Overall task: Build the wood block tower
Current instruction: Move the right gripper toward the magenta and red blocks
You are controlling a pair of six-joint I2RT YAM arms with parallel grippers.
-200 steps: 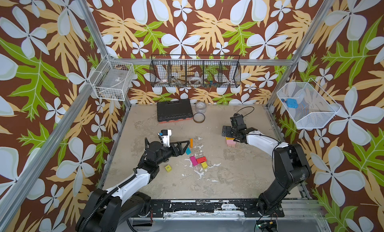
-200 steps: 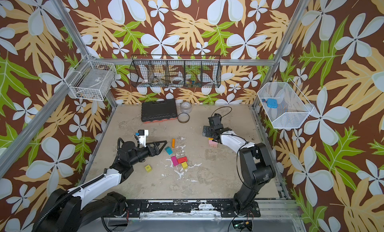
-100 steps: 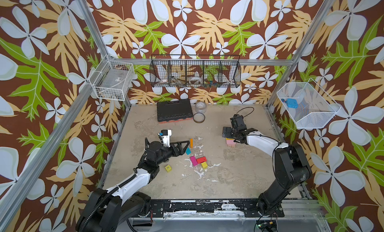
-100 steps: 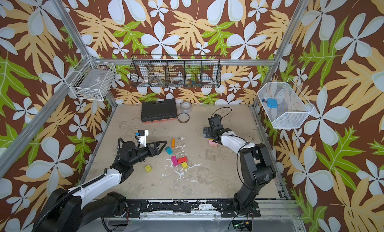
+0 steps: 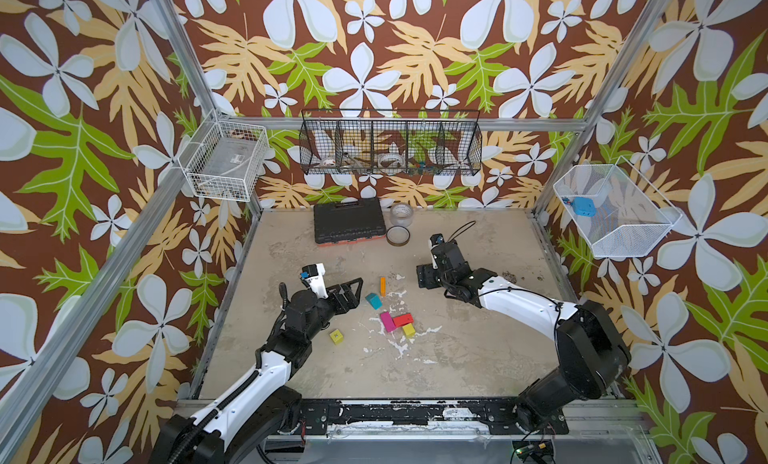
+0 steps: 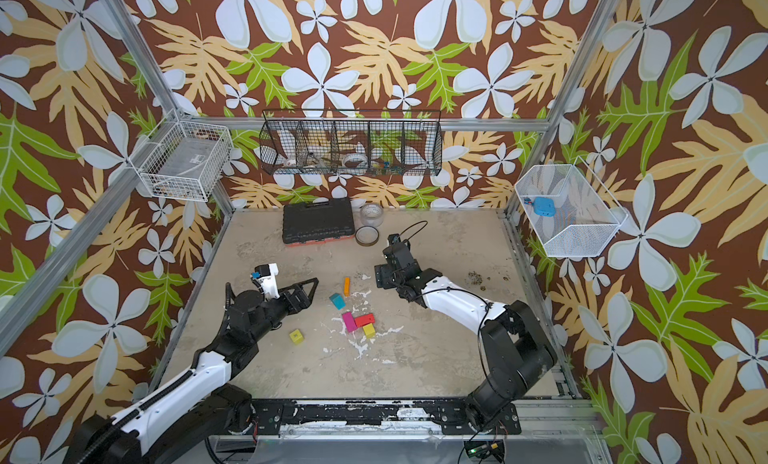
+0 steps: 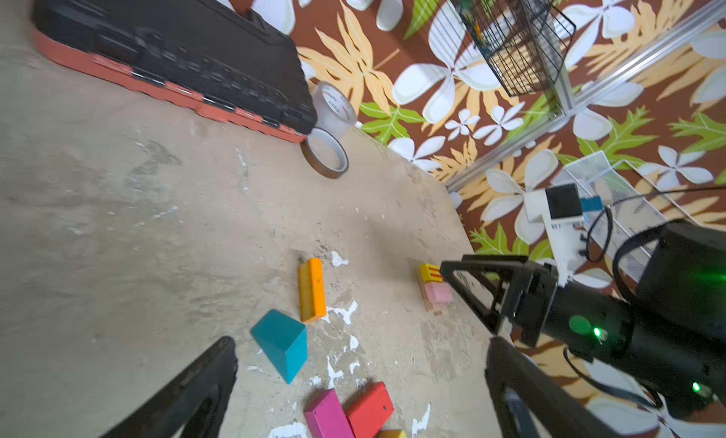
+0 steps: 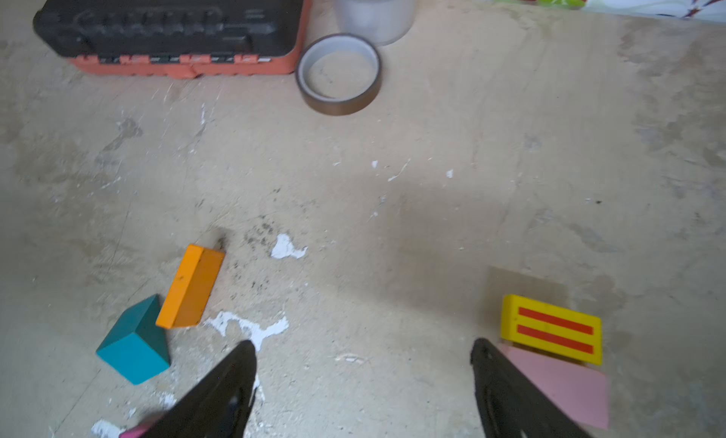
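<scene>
While left gripper (image 7: 357,345) gapes wide, right gripper (image 8: 363,345) stands wide, pink block (image 8: 561,389) just outside.

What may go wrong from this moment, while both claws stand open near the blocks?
1. The right claw has one finger close beside the pink block, which lies beside the yellow striped block. A sideways move may push this small pair apart.
2. The left claw is open near the teal wedge, which lies right by the orange plank. If the claw closes on the sloped faces, the wedge may slip out or nudge the plank.
</scene>
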